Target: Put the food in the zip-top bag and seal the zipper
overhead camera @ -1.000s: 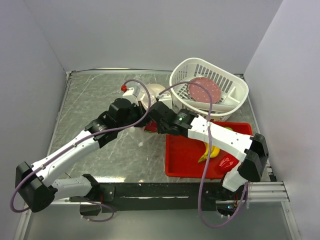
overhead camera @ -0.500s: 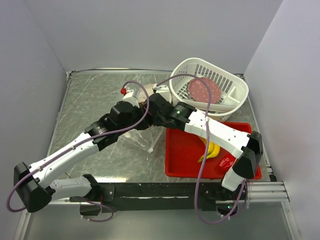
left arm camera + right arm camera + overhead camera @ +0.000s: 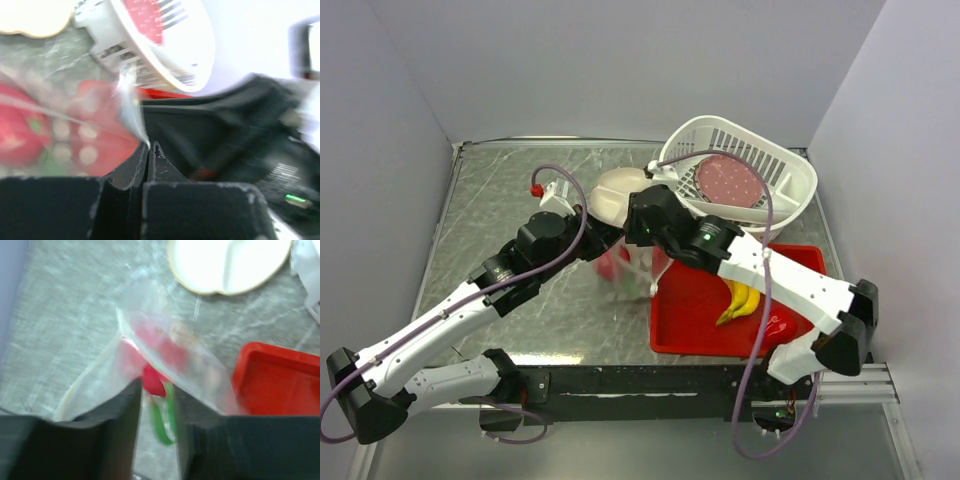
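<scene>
Two fingers of the left tool are clenched on a corner of the clear dotted bag, as seen from the left wrist. The red dragon fruit shows blurred through the film, with the white basket behind. From the right wrist, the right tool stands released above the bag, fingers apart. The fruit's red and green show in the gap, and a cream plate and the red tray lie beyond. From above, the bag sits between both tools near the middle of the table, just left of the tray, where the banana lies. A speckled disc rests in the basket.
</scene>
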{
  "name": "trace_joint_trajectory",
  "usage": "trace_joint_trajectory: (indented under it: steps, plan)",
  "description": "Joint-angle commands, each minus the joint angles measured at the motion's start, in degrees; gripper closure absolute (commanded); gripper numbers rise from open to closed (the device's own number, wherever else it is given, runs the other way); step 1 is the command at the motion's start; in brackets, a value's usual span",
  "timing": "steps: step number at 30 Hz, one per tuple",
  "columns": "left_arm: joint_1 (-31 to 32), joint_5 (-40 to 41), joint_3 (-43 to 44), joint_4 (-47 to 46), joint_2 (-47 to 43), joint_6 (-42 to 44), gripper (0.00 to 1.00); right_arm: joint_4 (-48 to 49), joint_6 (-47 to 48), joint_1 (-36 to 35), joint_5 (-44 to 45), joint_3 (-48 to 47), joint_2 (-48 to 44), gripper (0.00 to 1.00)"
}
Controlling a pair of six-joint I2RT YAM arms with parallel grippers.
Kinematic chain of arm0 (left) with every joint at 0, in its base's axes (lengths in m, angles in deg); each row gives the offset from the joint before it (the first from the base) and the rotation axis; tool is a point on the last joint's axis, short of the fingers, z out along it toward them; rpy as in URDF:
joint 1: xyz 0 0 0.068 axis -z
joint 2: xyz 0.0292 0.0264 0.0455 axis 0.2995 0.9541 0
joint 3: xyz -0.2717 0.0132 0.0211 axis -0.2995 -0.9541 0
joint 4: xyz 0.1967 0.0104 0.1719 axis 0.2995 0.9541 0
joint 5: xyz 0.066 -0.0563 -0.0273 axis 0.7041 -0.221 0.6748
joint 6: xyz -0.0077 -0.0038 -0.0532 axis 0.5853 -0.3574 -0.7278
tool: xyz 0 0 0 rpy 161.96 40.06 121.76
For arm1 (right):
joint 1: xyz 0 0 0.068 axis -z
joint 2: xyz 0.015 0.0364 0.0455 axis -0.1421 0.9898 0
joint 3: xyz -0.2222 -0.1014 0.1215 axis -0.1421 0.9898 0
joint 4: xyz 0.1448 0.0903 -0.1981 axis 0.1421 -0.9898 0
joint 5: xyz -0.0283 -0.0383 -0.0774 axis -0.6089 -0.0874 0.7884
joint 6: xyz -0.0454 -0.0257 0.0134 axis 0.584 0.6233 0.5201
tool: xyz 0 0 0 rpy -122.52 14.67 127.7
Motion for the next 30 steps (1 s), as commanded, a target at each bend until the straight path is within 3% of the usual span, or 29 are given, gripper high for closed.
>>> trace_joint_trajectory:
  steps: [1,9,16,22,26,30]
  plan:
    - [0.4,1.7,0.8,-3.8,-0.1,-1.7,0.99,7.2,-0.4,0.3,-1.2,3.0,-5.6,0.55]
    - [0.3,9.4,1.8,1.7,0.3,3.1,0.99,4.1,2.9,0.3,-2.7,2.8,-12.0,0.45]
    - [-1.5,19.7,10.1,17.1,-2.2,15.6,0.99,0.1,2.3,0.4,3.1,8.3,-18.1,0.38]
    - [-4.9,11.9,18.1,23.1,1.4,26.5,0.99,2.2,1.2,0.5,-0.1,11.7,-17.9,0.37]
    - [-5.4,6.9,15.9,22.2,4.9,27.8,0.99,5.7,0.8,0.4,-4.4,13.0,-13.5,0.36]
    - [-6.6,7.3,11.9,19.5,6.3,27.2,0.99,11.8,1.0,0.5,-8.4,13.4,-9.4,0.36]
